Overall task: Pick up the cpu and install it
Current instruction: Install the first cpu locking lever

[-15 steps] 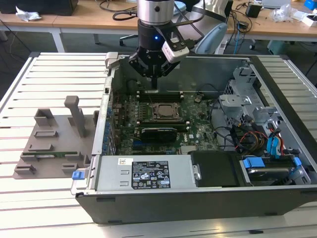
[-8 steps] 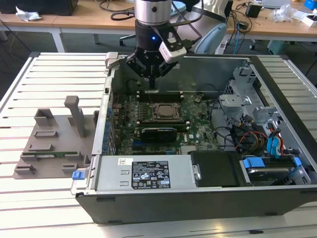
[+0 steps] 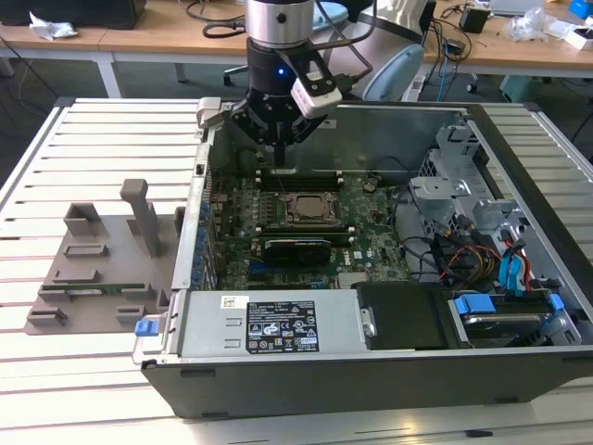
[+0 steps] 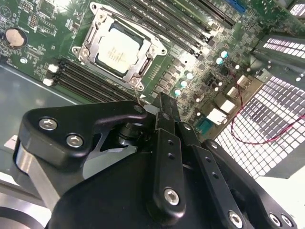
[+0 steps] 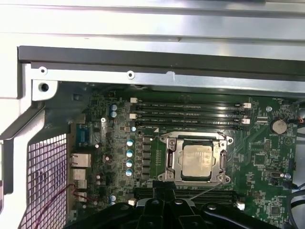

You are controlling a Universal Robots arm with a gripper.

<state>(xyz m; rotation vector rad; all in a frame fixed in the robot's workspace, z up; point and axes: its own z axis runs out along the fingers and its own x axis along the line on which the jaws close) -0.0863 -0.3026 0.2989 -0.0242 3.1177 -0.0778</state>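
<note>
The cpu [image 3: 303, 209] lies flat inside the silver-framed socket on the green motherboard [image 3: 371, 227] of the open computer case. Its silver-grey top shows in both wrist views [image 4: 119, 50] [image 5: 197, 160], with the metal socket frame [image 5: 167, 160] around it. My gripper [image 3: 278, 156] hangs above the board just behind the socket, near the case's rear wall. The black fingers [image 4: 164, 107] stand together with nothing between them, a little off the socket's edge. In the first wrist view the gripper [image 5: 164, 192] sits just off one side of the socket.
Memory slots [image 5: 190, 114] flank the socket. A power supply [image 3: 269, 324] fills the case's front, and drive cages with cables [image 3: 473, 232] stand at the exterior view's right. A grey fixture [image 3: 102, 260] holding a green memory stick rests on the slatted table at the left.
</note>
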